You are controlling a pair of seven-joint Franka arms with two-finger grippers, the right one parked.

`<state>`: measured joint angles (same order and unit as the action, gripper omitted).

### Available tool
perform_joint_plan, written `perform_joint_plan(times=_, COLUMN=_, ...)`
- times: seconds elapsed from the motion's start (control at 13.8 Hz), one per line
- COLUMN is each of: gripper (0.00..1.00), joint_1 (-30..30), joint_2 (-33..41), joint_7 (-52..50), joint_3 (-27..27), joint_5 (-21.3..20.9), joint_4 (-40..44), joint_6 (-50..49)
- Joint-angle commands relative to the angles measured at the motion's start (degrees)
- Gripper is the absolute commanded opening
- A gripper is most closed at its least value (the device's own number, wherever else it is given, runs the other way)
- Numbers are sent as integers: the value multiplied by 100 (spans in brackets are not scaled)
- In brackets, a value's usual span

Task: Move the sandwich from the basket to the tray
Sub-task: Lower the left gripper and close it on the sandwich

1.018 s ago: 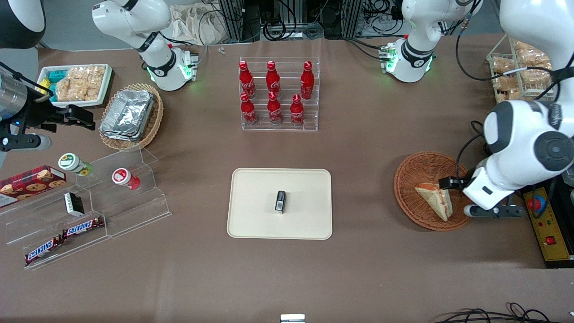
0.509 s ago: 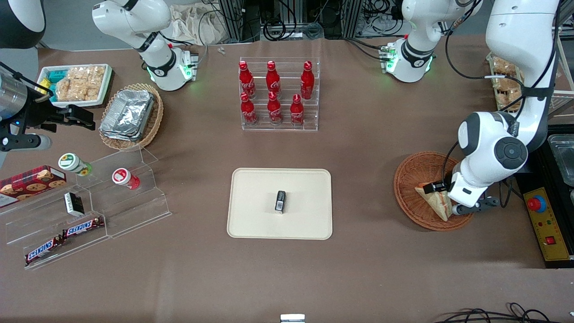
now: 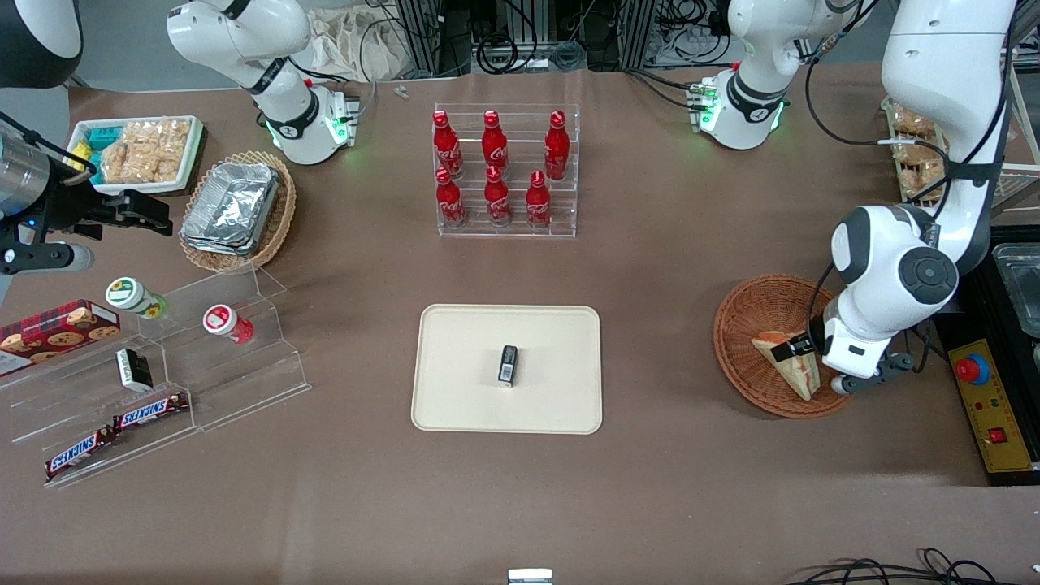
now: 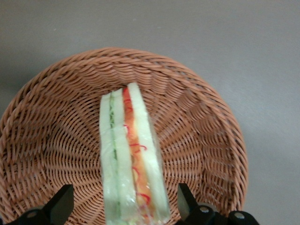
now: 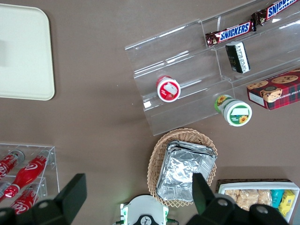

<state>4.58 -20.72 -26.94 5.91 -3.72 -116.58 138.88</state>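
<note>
We see a reddish-brown woven basket (image 3: 764,325) on a plain brown tabletop (image 3: 650,268). The sandwich (image 4: 132,159) in it has pale bread with green, orange and red stripes along its edge. The gripper (image 4: 124,210) is black, with its jaws set wide, one on each side of the sandwich. The tray (image 3: 463,382) is cream, with a small black thing (image 3: 508,363) on it. The bottles (image 3: 496,169) are bright red with white writing. The chocolate bars (image 3: 115,430) are dark brown with blue letters.
</note>
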Motion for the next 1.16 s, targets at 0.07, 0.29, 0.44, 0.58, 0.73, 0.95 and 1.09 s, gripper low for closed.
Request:
perform_joint_plan(times=0.07, gripper=73, joint_1=87, joint_2=-37, joint_7=-468, joint_3=33, joint_5=55, joint_4=-129, joint_6=244)
perform_joint_plan(times=0.29, gripper=19, joint_1=43, joint_2=-3, joint_7=-786, joint_3=68, joint_5=47, joint_4=-94, joint_6=236)
perform_joint_plan(times=0.44, gripper=0, joint_1=26, joint_2=59, joint_7=-804, joint_3=76, joint_5=47, joint_4=-15, joint_6=131)
perform_joint_plan(times=0.58, gripper=0, joint_1=-18, joint_2=155, joint_7=-725, joint_3=85, joint_5=11, joint_4=326, joint_6=-533)
perform_joint_plan(times=0.73, gripper=0, joint_1=-36, joint_2=235, joint_7=-646, joint_3=103, joint_5=-6, joint_4=1133, joint_6=-1893)
perform_joint_plan(times=0.95, gripper=0, joint_1=-27, joint_2=226, joint_7=-269, joint_3=314, joint_5=46, joint_4=2329, joint_6=-3407)
perform_joint_plan(times=1.09, gripper=0, joint_1=-36, joint_2=226, joint_7=-162, joint_3=401, joint_5=47, joint_4=2656, joint_6=-3771)
